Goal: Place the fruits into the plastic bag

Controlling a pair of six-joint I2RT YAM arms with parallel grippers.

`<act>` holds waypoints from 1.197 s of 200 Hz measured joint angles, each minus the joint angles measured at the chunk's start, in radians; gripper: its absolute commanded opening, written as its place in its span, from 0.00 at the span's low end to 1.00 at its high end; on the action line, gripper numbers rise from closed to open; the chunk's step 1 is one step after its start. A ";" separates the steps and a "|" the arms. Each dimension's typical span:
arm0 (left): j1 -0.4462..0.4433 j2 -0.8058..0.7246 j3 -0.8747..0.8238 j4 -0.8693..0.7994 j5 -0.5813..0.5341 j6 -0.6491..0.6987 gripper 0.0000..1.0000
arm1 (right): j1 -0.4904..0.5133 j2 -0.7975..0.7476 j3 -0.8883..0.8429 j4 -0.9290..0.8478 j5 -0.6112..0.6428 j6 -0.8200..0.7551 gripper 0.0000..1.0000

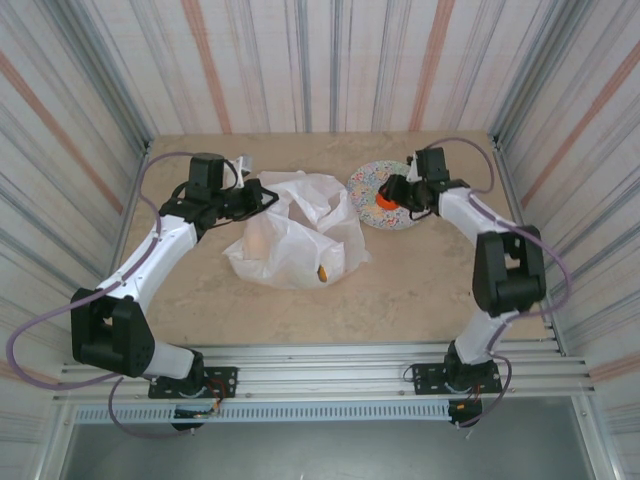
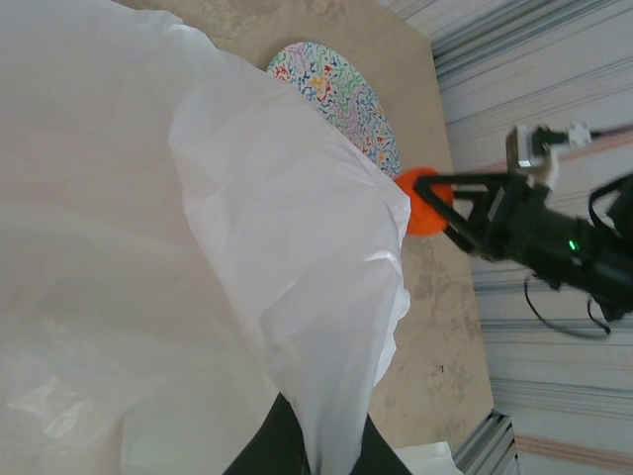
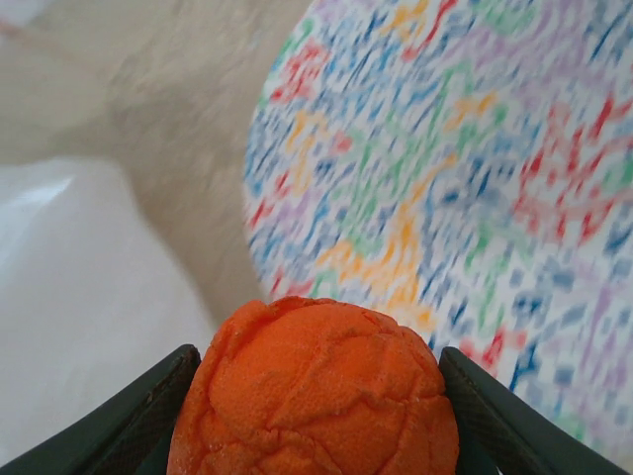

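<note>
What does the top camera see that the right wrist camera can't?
The top view adds the left arm, the right arm and a small orange fruit at the near edge of the white wrinkled plastic bag. The right wrist view adds the bumpy skin of the round orange fruit between the right arm's jaws. Both share that fruit, the bag and the round speckled plate.

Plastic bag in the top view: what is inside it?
Through the plastic bag a small orange spot shows near its front edge, probably a fruit. The wrinkled white film covers the rest, so how many fruits lie inside cannot be told.
</note>
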 measured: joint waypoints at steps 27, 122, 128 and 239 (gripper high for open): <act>0.000 0.000 0.000 0.000 0.000 0.000 0.00 | 0.084 -0.147 -0.161 0.051 -0.071 0.033 0.62; -0.029 0.006 0.000 0.003 -0.002 -0.009 0.00 | 0.401 -0.035 -0.183 0.253 -0.126 0.172 0.62; -0.029 0.006 0.000 0.005 -0.001 -0.009 0.00 | 0.415 -0.015 -0.158 0.263 -0.127 0.177 0.63; -0.029 0.006 0.000 0.010 -0.004 -0.017 0.00 | 0.533 0.164 -0.090 0.437 -0.172 0.299 0.76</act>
